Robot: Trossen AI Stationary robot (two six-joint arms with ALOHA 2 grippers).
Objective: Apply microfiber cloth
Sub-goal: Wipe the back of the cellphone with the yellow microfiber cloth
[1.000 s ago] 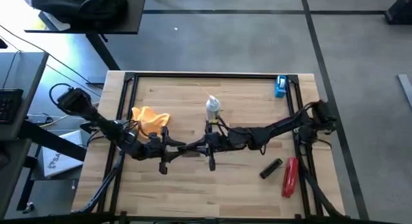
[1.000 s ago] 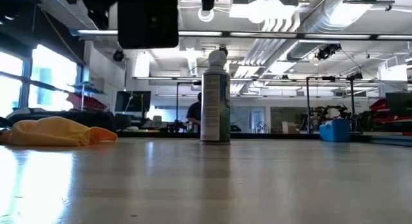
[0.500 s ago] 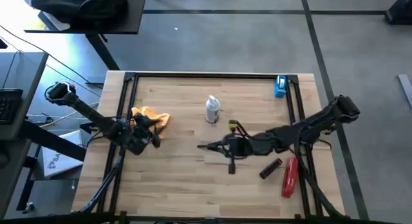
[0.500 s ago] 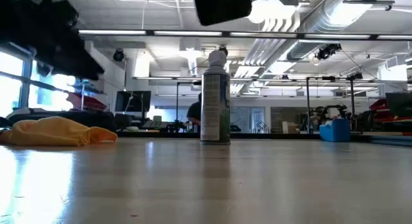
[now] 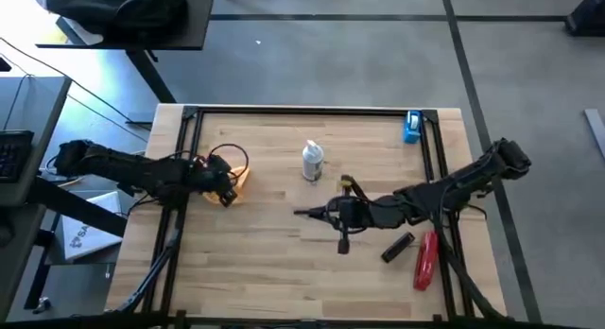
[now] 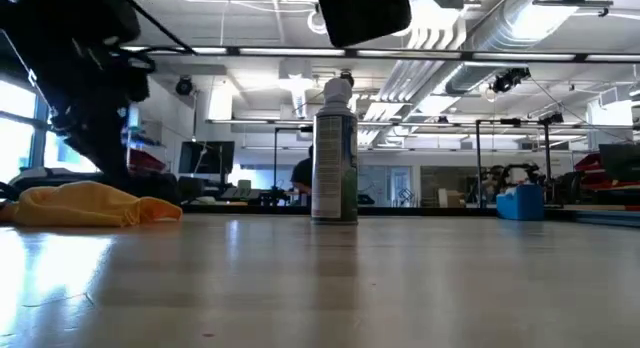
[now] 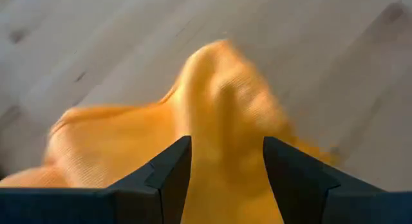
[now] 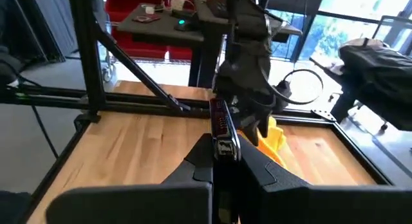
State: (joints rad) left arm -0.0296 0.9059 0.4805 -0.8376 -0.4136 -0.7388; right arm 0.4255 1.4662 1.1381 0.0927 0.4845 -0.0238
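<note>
The orange-yellow microfiber cloth lies bunched on the table's left part and is mostly covered in the high view. My left gripper is open right above it, its fingers on either side of a raised fold. My right gripper hovers over the table's middle, shut on a black phone. My left gripper: I cannot tell whether its open fingers touch the cloth. My right gripper pinches the phone between its two fingers, one on each flat face. The fingers lie level and point toward the table's left. The phone stands on edge, lifted clear of the table.
A white-capped spray can stands upright at the table's middle. A blue object sits at the far right corner. A red tool and a small black item lie near the right edge.
My left gripper has left the table's middle, gone toward the left edge and come down over the cloth. My right gripper has carried the phone a little toward the right edge, still lifted. The cloth has stayed where it was.
</note>
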